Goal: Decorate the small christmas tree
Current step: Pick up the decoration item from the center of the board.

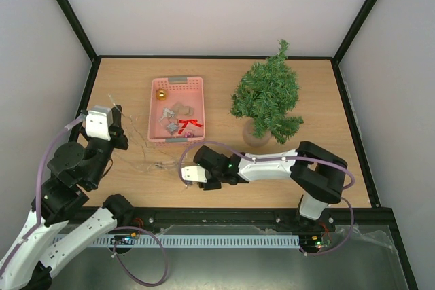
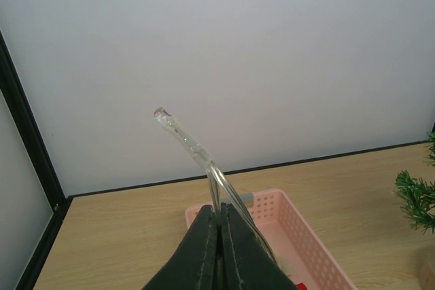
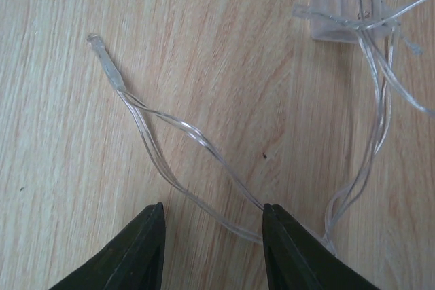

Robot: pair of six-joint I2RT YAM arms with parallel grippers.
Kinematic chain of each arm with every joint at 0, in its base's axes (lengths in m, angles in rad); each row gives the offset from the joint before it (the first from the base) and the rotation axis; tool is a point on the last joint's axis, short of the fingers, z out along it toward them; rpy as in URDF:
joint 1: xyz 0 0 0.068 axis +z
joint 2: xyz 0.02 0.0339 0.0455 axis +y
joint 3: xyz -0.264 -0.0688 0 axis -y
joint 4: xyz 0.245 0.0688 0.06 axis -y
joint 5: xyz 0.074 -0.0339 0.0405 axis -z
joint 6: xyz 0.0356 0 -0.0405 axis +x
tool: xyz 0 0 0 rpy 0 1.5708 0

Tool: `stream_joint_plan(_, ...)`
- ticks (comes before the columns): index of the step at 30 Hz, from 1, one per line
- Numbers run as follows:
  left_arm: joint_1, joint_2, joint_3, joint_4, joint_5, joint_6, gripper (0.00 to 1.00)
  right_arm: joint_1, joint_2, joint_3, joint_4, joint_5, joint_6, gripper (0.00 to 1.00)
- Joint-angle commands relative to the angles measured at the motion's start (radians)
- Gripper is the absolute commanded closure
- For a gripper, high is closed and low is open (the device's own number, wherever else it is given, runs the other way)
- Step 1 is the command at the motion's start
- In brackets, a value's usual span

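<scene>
**Top external view.** The small christmas tree (image 1: 266, 96) stands upright at the right rear of the tabletop (image 1: 319, 100), just right of the pink basket (image 1: 201, 106). The left end effector (image 1: 117, 115) sits at the left edge, well apart from the tree. The right end effector (image 1: 185, 174) lies near the front centre and is the nearer of the two. From both, the tree lies to the right and rearward, with its long axis vertical.

**Left wrist view.** The left end effector (image 2: 219, 210) is closed together, clamped on a clear light string (image 2: 187, 142) whose tip points up and away. Tree branches show at the right edge.

**Right wrist view.** The right end effector (image 3: 212, 216) is spread apart just above the tabletop and holds nothing. A loop of the string runs between its jaws. A clear plastic case (image 3: 336, 11) lies beyond. The tree is not in view.

The coming move probably carries the string rightward, then around the vertical trunk axis.
</scene>
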Motion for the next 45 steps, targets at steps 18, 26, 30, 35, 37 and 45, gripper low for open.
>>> stream_joint_plan(18, -0.003, -0.028, 0.037, -0.014, -0.047, 0.022, 0.98, -0.038, 0.064, 0.087, -0.464, 0.061, 0.141, 0.76)
stream_joint_plan(26, -0.003, -0.029, 0.036, -0.012, -0.036, 0.019, 0.98, -0.078, -0.038, 0.133, -0.340, 0.043, 0.486, 0.75)
stream_joint_plan(30, -0.003, -0.031, 0.033, -0.012, -0.018, 0.007, 0.98, -0.077, -0.042, 0.150, -0.171, 0.013, 0.846, 0.73)
stream_joint_plan(35, -0.003, -0.032, 0.032, -0.010, -0.012, 0.011, 0.98, -0.050, -0.044, 0.087, -0.052, 0.118, 0.934, 0.73)
stream_joint_plan(37, -0.003, -0.033, 0.031, -0.008, -0.008, 0.015, 0.98, -0.050, -0.044, 0.087, -0.039, 0.185, 0.887, 0.73)
stream_joint_plan(45, -0.003, -0.031, 0.037, -0.001, 0.005, 0.015, 0.98, -0.050, 0.034, 0.157, -0.073, 0.184, 0.710, 0.69)
